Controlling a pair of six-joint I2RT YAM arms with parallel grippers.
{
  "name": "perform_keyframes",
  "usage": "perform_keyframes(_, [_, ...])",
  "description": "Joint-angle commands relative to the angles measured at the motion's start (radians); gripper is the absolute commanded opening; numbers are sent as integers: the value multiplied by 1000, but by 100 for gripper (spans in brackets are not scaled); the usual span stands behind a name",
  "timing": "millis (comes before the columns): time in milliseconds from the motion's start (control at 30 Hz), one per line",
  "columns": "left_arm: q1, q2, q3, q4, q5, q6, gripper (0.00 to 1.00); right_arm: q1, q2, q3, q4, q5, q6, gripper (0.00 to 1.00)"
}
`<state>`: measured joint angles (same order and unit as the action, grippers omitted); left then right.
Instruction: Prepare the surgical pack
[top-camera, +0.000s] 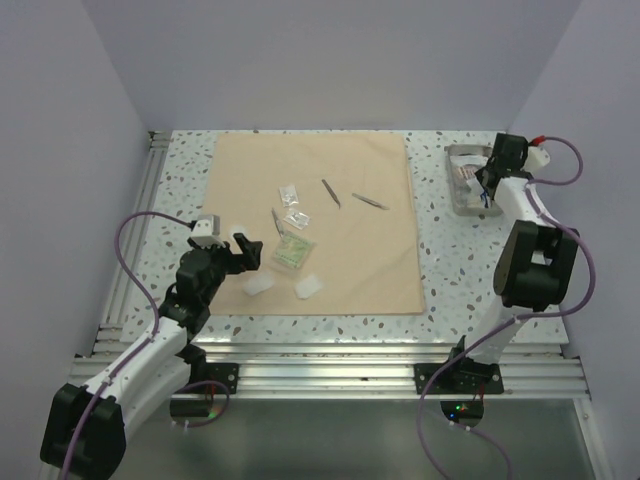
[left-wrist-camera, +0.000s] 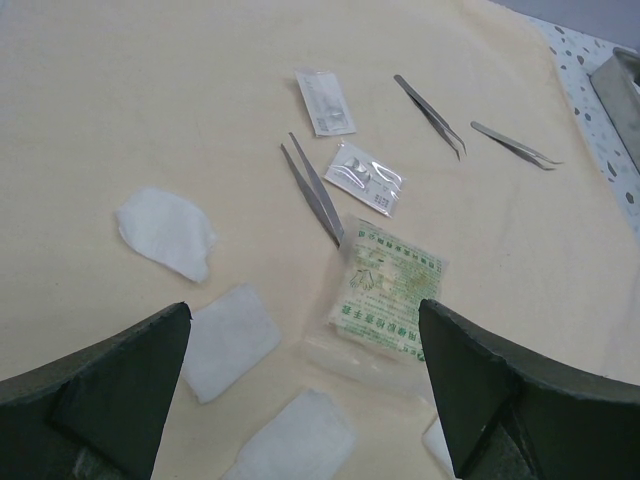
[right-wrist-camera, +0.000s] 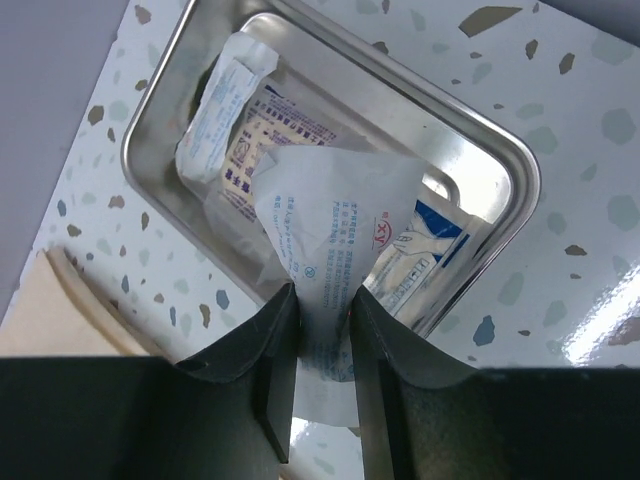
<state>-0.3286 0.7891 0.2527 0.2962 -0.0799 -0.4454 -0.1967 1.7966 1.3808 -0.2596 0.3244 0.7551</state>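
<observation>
From the overhead camera I see the tan cloth (top-camera: 315, 220) spread flat across the centre of the speckled worktop (top-camera: 440, 260), with the loose pieces of the pack scattered over its lower-left part. In my left wrist view a green-printed sachet (left-wrist-camera: 385, 285) lies at centre right. Two clear sachets (left-wrist-camera: 365, 178) sit above it, and one pair of tweezers (left-wrist-camera: 315, 190) runs slantwise to the left of them, its lower end tucked under the green one. Two more pairs (left-wrist-camera: 432, 115) lie apart at the upper right, and three white pads (left-wrist-camera: 165, 232) spread along the lower left. The steel tray (right-wrist-camera: 440, 130) sits off the cloth in the upper right of the overhead frame. My right gripper (right-wrist-camera: 320, 310) is over it, closed on the lower edge of a white paper sachet (right-wrist-camera: 330, 220) that stands above the other packets (right-wrist-camera: 225, 100) in the tray. My left gripper (left-wrist-camera: 305, 380) hangs over the cloth's lower-left edge, jaws spread wide, holding nothing.
</observation>
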Motion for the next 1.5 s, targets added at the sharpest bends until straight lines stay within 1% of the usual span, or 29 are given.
perform_keyframes(0, [-6, 2, 30, 27, -18, 30, 100, 20, 43, 46, 33, 112, 214, 30])
perform_keyframes(33, [-7, 2, 30, 26, -20, 30, 100, 20, 59, 46, 39, 145, 231, 30])
perform_keyframes(133, [-7, -7, 26, 26, -23, 31, 100, 20, 82, 55, 72, 159, 247, 30])
perform_keyframes(200, [-9, -10, 26, 24, -24, 31, 100, 20, 113, 89, 47, 182, 268, 33])
perform_keyframes(233, [-9, -10, 26, 24, -24, 33, 100, 19, 122, 93, 34, 189, 265, 45])
perform_keyframes(333, [-9, -13, 28, 18, -29, 34, 100, 19, 119, 100, 36, 186, 231, 71])
perform_keyframes(367, [-9, -16, 28, 17, -27, 34, 100, 20, 103, 97, 34, 183, 228, 74])
perform_keyframes(400, [-9, -19, 30, 17, -29, 34, 100, 20, 89, 75, 39, 174, 224, 75])
perform_keyframes(433, [-9, -21, 28, 18, -29, 36, 100, 19, 77, 61, 61, 159, 216, 75])
perform_keyframes(567, [-10, -13, 31, 18, -26, 36, 100, 28, -2, -14, 117, 12, 142, 75])
perform_keyframes(600, [-9, -8, 33, 18, -24, 36, 100, 36, -31, -41, 132, -72, 98, 75])
perform_keyframes(633, [-10, -4, 34, 18, -23, 36, 100, 42, -42, -60, 193, -153, 66, 73])
perform_keyframes(700, [-10, 1, 37, 18, -21, 36, 100, 84, -71, -89, 204, -322, -2, 72])
perform_keyframes(733, [-10, 4, 39, 18, -18, 34, 100, 107, -80, -98, 194, -378, -26, 72])
perform_keyframes(767, [-12, 4, 39, 18, -15, 34, 100, 165, -94, -106, 186, -415, -54, 72])
perform_keyframes(800, [-12, 9, 40, 18, -15, 34, 100, 189, -109, -129, 177, -438, -97, 72])
perform_keyframes(867, [-12, 9, 40, 18, -15, 33, 100, 317, -155, -176, 190, -484, -125, 72])
perform_keyframes(933, [-12, 9, 40, 17, -11, 33, 100, 397, -167, -226, 186, -504, -166, 72])
perform_keyframes(967, [-12, 10, 39, 18, -5, 30, 100, 484, -161, -229, 172, -502, -207, 72])
perform_keyframes(1000, [-12, 10, 36, 21, 0, 28, 100, 526, -151, -220, 158, -504, -235, 72])
perform_keyframes(1033, [-12, 13, 36, 21, 3, 28, 100, 566, -129, -209, 105, -472, -256, 69])
perform_keyframes(1067, [-12, 15, 37, 23, 6, 27, 100, 633, -115, -192, 91, -467, -285, 69])
perform_keyframes(1133, [-12, 13, 39, 21, 5, 27, 100, 701, -89, -177, 60, -476, -298, 67])
perform_keyframes(1233, [-10, 4, 34, 21, 6, 24, 100, 744, -43, -154, 52, -478, -283, 65])
perform_keyframes(1300, [-13, 10, 28, 37, 25, 19, 100, 775, -5, -137, 52, -478, -243, 64])
perform_keyframes(1467, [-18, 30, 30, 46, 35, 13, 100, 826, 49, -184, 178, -475, -120, 63])
